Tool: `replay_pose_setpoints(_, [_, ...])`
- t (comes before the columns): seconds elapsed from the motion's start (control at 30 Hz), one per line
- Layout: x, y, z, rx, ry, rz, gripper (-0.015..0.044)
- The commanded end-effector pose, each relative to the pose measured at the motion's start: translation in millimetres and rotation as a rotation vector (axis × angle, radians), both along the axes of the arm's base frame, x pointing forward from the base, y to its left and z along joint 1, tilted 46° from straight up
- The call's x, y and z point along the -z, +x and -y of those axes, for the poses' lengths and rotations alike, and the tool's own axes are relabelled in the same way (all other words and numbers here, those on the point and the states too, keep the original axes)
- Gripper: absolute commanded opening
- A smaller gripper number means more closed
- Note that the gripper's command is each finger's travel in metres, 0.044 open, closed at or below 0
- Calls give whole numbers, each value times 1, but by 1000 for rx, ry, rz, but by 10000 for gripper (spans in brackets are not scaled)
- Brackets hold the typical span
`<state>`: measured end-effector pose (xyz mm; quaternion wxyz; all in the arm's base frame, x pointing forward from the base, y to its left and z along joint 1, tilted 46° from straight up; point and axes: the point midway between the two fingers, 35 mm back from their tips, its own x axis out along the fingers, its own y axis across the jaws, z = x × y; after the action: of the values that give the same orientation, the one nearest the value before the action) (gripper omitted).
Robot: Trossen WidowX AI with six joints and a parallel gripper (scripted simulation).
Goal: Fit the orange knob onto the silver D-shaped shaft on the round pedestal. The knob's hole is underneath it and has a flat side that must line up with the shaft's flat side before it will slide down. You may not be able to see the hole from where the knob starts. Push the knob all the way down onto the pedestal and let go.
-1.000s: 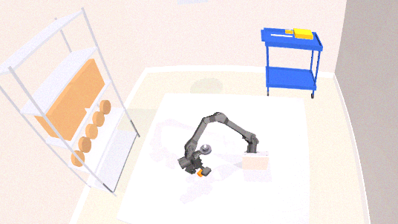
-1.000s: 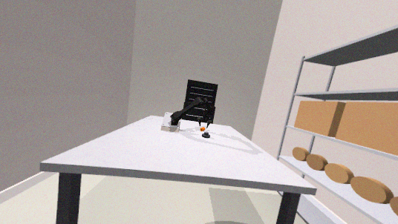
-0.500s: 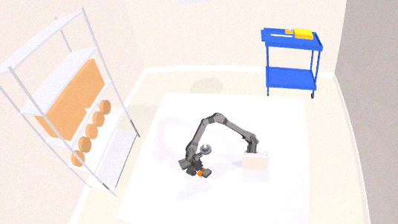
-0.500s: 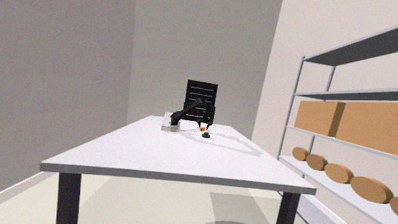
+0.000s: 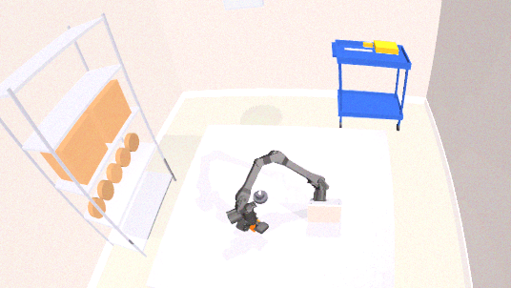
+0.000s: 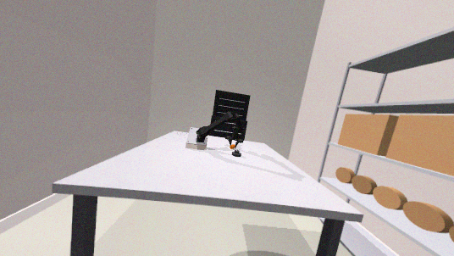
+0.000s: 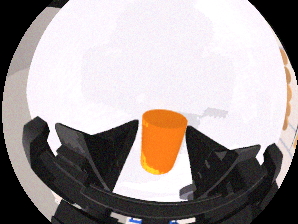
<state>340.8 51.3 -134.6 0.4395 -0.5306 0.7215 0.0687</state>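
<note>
The orange knob (image 5: pixel 253 228) (image 6: pixel 232 147) (image 7: pixel 160 145) is between the fingers of my gripper (image 5: pixel 252 226) (image 6: pixel 233 145) (image 7: pixel 162 127). The fingers are partly open. In the wrist view the right finger is at the knob's side, touching or nearly so, and a narrow gap shows at the left finger. A plain round end of the knob is in sight; no hole or flat side shows. The dark round pedestal (image 5: pixel 260 197) (image 6: pixel 236 154) (image 7: pixel 187 192) stands close by, with its silver shaft (image 5: pixel 260 193) upright and bare. In the wrist view the right finger partly hides the pedestal.
The arm's base (image 5: pixel 324 212) (image 6: pixel 196 144) stands on the white table (image 5: pixel 353 162) (image 6: pixel 178 178). The arm arches from it over to the knob. A shelf rack (image 5: pixel 112 43) with boxes and a blue cart (image 5: pixel 369 105) stand off the table.
</note>
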Motion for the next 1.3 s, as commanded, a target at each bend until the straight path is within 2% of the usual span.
replay_pose_setpoints(0.0, [0, 0, 0, -4, -3, 0, 240])
replay_pose_setpoints(0.37, [0, 0, 0, -4, -3, 0, 180])
replay_pose_setpoints(0.57, [-2, 0, 0, -13, 23, 13, 180])
replay_pose_setpoints(1.27, [-22, -11, 3, -151, 332, 170, 180])
